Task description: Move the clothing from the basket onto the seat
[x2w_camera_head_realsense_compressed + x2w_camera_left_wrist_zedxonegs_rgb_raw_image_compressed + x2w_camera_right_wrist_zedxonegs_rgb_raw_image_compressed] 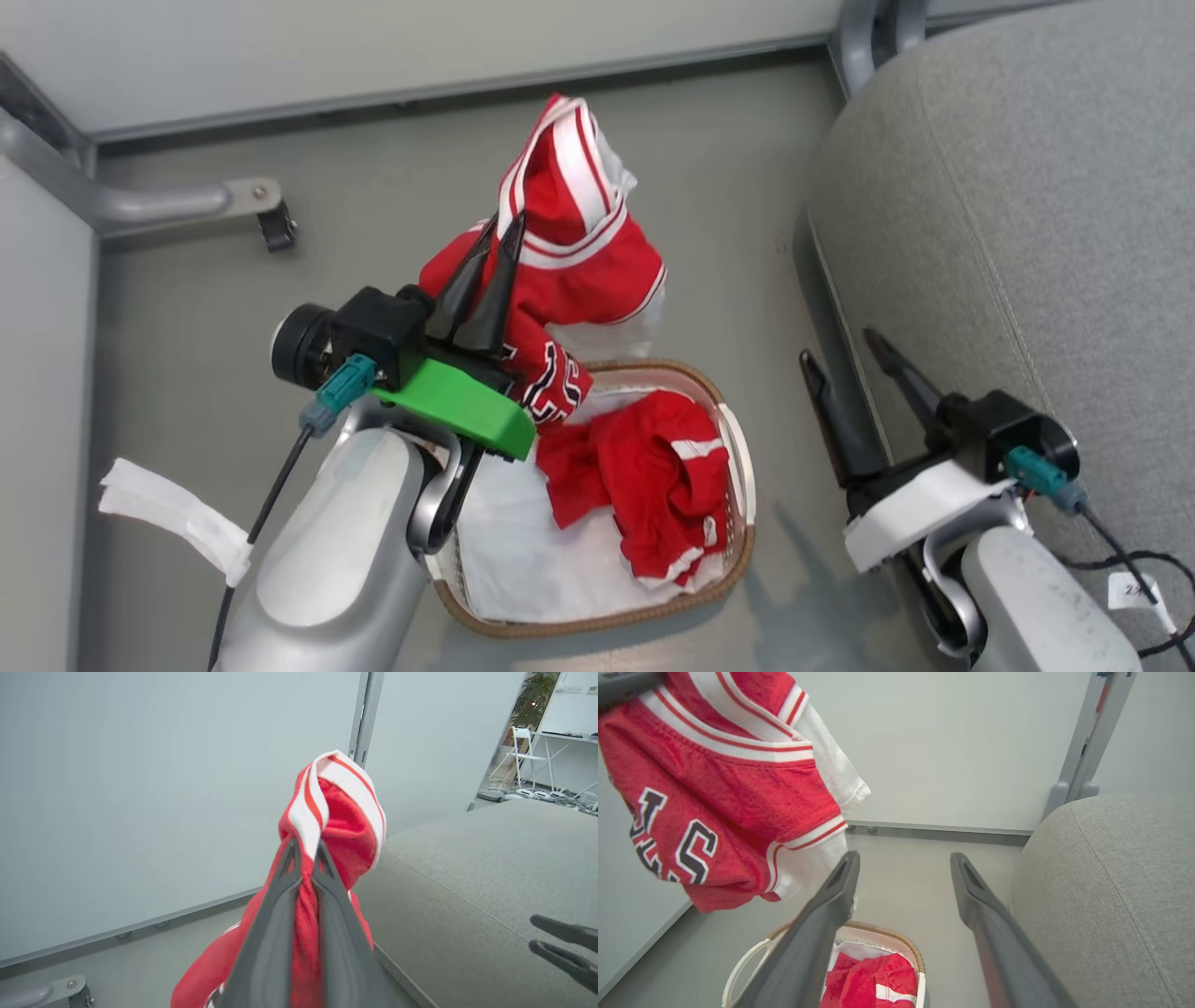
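The first carry is in hand: the left gripper [506, 224], its dark fingers pinched shut on a bunched fold of the red jersey [569, 252], holds the garment in the air above the far end of the basket [738, 551], with white cloth [611, 331] dangling beside it that may be lining or liner, hard to tell. The left arm reaches up and forward, while the right gripper [837, 345] waits spread wide and empty beside the grey seat [1027, 187]. Next, the jersey likely needs swinging right, high enough to clear the seat's edge before release; the red shorts [653, 485] lie in the basket.
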Motion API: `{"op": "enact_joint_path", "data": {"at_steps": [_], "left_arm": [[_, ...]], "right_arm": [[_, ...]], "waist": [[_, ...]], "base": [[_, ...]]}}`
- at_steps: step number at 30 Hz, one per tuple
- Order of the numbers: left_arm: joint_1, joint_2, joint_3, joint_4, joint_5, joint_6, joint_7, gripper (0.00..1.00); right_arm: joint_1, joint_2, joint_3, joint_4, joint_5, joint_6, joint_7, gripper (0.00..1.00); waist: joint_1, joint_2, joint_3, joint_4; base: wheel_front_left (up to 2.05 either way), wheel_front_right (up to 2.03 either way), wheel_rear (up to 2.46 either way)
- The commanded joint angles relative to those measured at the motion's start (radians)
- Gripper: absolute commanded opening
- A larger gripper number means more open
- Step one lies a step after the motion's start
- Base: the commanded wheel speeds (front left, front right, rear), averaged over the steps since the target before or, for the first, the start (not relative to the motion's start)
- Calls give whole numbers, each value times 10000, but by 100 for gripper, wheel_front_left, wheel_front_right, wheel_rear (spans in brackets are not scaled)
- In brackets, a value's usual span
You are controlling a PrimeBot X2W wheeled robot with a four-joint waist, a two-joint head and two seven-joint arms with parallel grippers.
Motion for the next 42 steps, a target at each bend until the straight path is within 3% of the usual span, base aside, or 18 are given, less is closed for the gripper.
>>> {"op": "enact_joint_path", "data": {"at_steps": [1,6,14,21,27,30,31,32,42], "left_arm": [[229,-57,79,-325,72,-30,-34,0],[349,-149,102,-937,126,-67,-25,0],[410,-358,-162,-929,89,-57,-26,0],[145,-446,-1098,-828,-245,-82,-26,0],[-17,-457,-2304,-1143,-1058,68,-26,0],[-57,-462,-2745,-1333,-1447,268,-26,0],[-69,-462,-2856,-1353,-1486,317,-26,0],[-76,-473,-2961,-1379,-1537,386,-25,0],[-18,-460,-2800,-1235,-1432,725,-25,0]], "right_arm": [[234,-13,150,16,-19,-3,-23,100],[274,-82,993,-225,-37,-3,-23,100],[-1237,174,3042,-645,-137,-3,-23,100],[-2785,1003,4132,1007,-287,-5,-22,100],[-3305,1311,4140,2438,-214,-5,-22,100],[-3423,1337,4198,2390,305,-5,-23,100],[-3427,1332,4172,2377,414,-9,-17,16],[-3450,1329,4155,2280,520,-9,-15,0],[-3193,1323,3911,2195,755,-8,-15,0]], "waist": [[1,0,-908,482],[1,0,-1240,601],[1,0,-1274,903],[1,0,-1170,1446],[1,0,-1115,1930],[1,0,-1102,2079],[1,0,-1099,2101],[1,0,-1094,2122],[1,0,-1142,1845]], "base": [[0,0,0],[0,0,0],[0,0,0],[0,0,0],[0,0,0],[0,0,0],[0,0,0],[0,0,0],[0,0,0]]}}
